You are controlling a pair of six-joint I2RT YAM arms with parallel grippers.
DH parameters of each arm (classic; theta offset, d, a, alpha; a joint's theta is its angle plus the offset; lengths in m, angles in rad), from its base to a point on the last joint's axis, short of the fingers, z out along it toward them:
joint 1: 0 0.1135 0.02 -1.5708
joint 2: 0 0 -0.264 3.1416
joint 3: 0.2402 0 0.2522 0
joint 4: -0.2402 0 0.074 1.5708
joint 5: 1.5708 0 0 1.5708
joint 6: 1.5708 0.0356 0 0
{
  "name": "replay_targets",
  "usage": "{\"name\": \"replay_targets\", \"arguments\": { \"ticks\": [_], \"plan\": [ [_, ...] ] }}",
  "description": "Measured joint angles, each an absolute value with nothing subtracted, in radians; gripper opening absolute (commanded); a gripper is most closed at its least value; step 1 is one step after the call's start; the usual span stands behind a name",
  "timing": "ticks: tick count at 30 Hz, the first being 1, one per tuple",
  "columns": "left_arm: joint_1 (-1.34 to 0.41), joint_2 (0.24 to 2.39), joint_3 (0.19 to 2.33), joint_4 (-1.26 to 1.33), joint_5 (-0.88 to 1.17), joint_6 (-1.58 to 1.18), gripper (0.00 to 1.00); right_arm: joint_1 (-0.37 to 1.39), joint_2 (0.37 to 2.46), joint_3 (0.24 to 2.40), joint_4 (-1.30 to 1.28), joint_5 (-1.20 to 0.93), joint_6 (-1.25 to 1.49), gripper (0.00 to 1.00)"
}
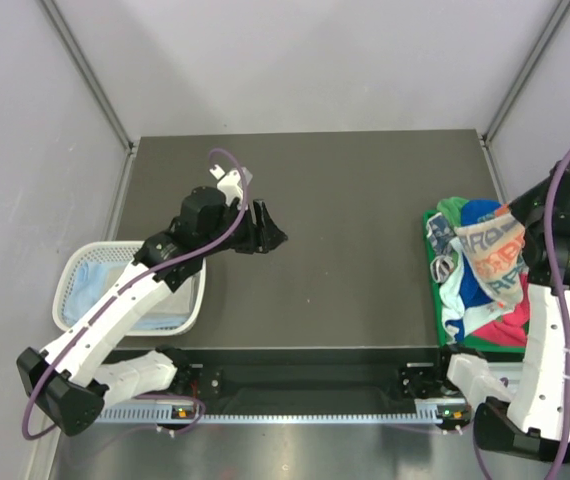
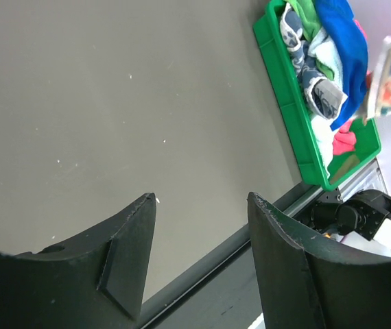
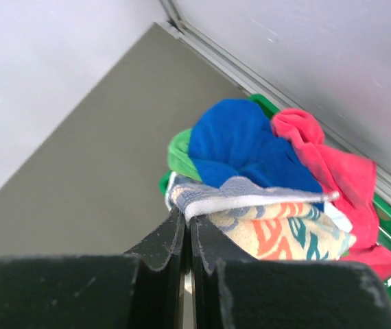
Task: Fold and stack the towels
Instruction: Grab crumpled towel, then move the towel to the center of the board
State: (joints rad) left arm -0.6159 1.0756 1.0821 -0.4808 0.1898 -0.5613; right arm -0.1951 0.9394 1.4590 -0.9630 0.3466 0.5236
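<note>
right hand (image 3: 188,225) clenched on the printed towel's (image 3: 278,232) hem, held above the pile (image 3: 250,144) to free it. left hand (image 2: 202,201) released, empty, probably waiting.

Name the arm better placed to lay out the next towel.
Right. The right hand is shut on the printed towel above the green tray; the left hand is open and empty.
</note>
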Motion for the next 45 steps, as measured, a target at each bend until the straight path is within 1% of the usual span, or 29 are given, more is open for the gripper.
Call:
{"name": "replay_targets", "arguments": {
  "ticks": [8, 11, 13, 14, 17, 20, 22, 25, 27, 29, 34, 37, 39, 42, 45],
  "plan": [
    [-0.603, 1.094, 1.132, -0.494, 0.182, -0.547, 0.61, -0.199, 1.021, 1.653, -0.965, 0.248, 0.524, 0.00],
    [-0.572, 1.098, 1.157, -0.498, 0.178, -0.547, 0.61, -0.197, 1.088, 1.719, -0.947, 0.163, 0.524, 0.00],
    [-0.539, 1.101, 1.180, -0.507, 0.175, -0.547, 0.61, -0.162, 1.157, 1.777, -0.917, 0.119, 0.524, 0.00],
    [-0.515, 1.105, 1.198, -0.513, 0.172, -0.547, 0.61, -0.127, 1.200, 1.814, -0.903, 0.117, 0.524, 0.00],
    [-0.455, 1.109, 1.254, -0.537, 0.156, -0.547, 0.61, 0.066, 1.377, 1.970, -0.860, 0.121, 0.516, 0.00],
    [-0.391, 1.112, 1.320, -0.554, 0.127, -0.547, 0.62, 0.260, 1.601, 2.148, -0.806, 0.103, 0.515, 0.00],
    [-0.350, 1.116, 1.364, -0.568, 0.104, -0.547, 0.62, 0.353, 1.706, 2.203, -0.785, 0.090, 0.516, 0.00],
    [-0.294, 1.116, 1.397, -0.580, 0.081, -0.548, 0.63, 0.469, 1.786, 2.198, -0.763, 0.086, 0.517, 0.00],
    [-0.261, 1.114, 1.399, -0.583, 0.073, -0.553, 0.63, 0.537, 1.780, 2.106, -0.724, 0.081, 0.522, 0.00],
    [-0.247, 1.115, 1.391, -0.583, 0.071, -0.557, 0.63, 0.589, 1.711, 1.903, -0.627, 0.060, 0.535, 0.00],
    [-0.244, 1.130, 1.286, -0.558, 0.110, -0.578, 0.61, 0.656, 1.443, 1.247, -0.449, 0.034, 0.608, 0.00],
    [-0.244, 1.177, 1.192, -0.524, 0.142, -0.600, 0.59, 0.680, 1.360, 0.966, -0.390, 0.038, 0.662, 0.00],
    [-0.244, 1.217, 1.132, -0.506, 0.158, -0.616, 0.58, 0.734, 1.341, 0.820, -0.358, 0.052, 0.701, 0.00],
    [-0.244, 1.264, 1.056, -0.495, 0.168, -0.634, 0.57, 0.872, 1.335, 0.632, -0.316, 0.056, 0.773, 0.00],
    [-0.244, 1.282, 0.996, -0.485, 0.159, -0.654, 0.56, 0.977, 1.297, 0.556, -0.259, 0.069, 0.849, 0.00]
  ]
}}
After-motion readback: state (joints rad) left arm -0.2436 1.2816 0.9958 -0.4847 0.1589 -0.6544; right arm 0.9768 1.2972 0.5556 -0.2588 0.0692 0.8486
